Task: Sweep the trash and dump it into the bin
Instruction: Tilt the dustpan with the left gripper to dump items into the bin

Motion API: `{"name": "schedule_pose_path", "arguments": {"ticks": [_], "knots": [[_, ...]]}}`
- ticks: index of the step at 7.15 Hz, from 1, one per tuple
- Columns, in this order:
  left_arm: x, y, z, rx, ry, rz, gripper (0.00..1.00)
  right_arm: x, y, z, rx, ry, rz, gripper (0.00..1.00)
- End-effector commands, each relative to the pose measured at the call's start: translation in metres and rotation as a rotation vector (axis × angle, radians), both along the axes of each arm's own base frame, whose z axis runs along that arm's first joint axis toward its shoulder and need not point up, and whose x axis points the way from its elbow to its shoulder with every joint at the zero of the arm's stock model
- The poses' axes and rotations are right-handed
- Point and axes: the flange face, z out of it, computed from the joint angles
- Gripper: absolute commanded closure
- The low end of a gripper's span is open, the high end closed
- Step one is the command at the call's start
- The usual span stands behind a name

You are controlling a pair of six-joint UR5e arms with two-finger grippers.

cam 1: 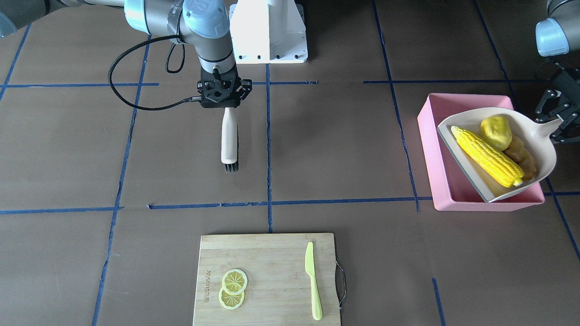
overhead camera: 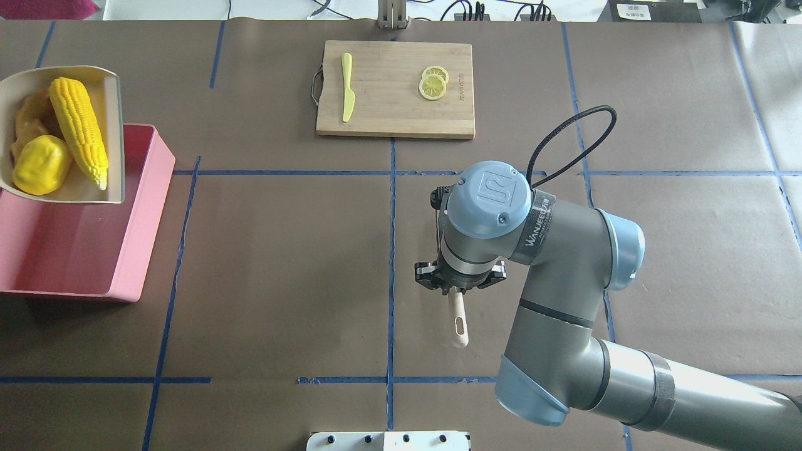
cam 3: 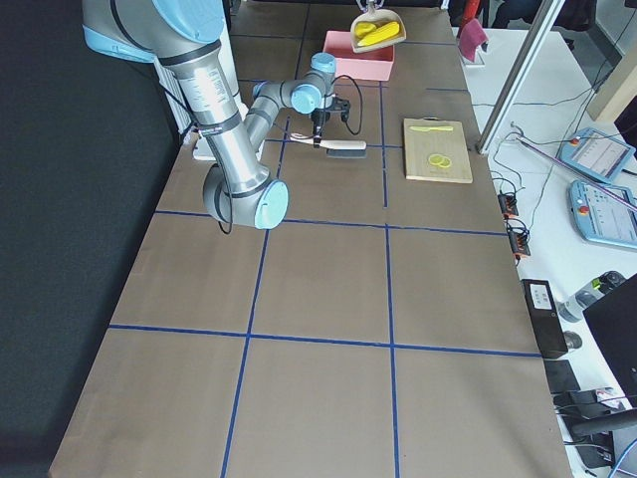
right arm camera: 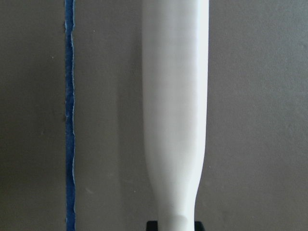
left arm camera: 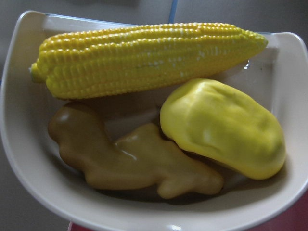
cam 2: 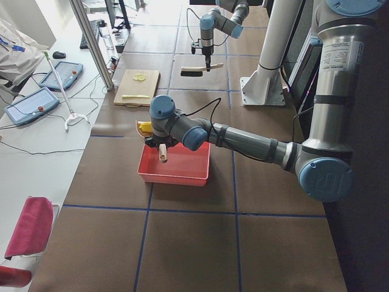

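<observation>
My left gripper (cam 1: 553,123) is shut on the handle of the beige dustpan (cam 1: 545,156) and holds it tilted above the pink bin (cam 1: 428,154). In the pan lie the yellow corn cob (cam 1: 487,155), the rounded yellow lump (cam 1: 496,131) and the tan ginger root (cam 1: 521,156). All three fill the left wrist view, as corn (left arm camera: 144,57), lump (left arm camera: 221,127) and ginger (left arm camera: 130,161). My right gripper (cam 1: 220,97) is shut on the white handle of a brush (cam 1: 229,140) near the table's middle, with its black bristles pointing down at the table.
A wooden cutting board (cam 1: 267,262) at the far edge carries two lemon slices (cam 1: 233,287) and a light-green knife (cam 1: 312,280). The robot's white base (cam 1: 269,27) stands at the near edge. Blue tape lines cross the brown tabletop.
</observation>
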Motion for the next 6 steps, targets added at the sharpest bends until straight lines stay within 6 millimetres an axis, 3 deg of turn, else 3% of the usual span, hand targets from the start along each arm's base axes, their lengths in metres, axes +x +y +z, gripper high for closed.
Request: {"name": "schedule_pose_path", "arguments": {"ticks": [1,5,6], "knots": [[-0.036,-0.001,0.024,0.028,-0.075,0.023,1.00,0.000,0.000,-0.001,0.001,-0.002,0.000,1.00],[-0.056,-0.005,0.043,0.099,-0.377,0.146,1.00,0.000,0.001,0.006,-0.004,0.008,-0.002,1.00],[-0.060,-0.007,0.036,0.115,-0.434,0.172,1.00,0.000,0.002,0.007,-0.002,0.010,-0.001,1.00]]}}
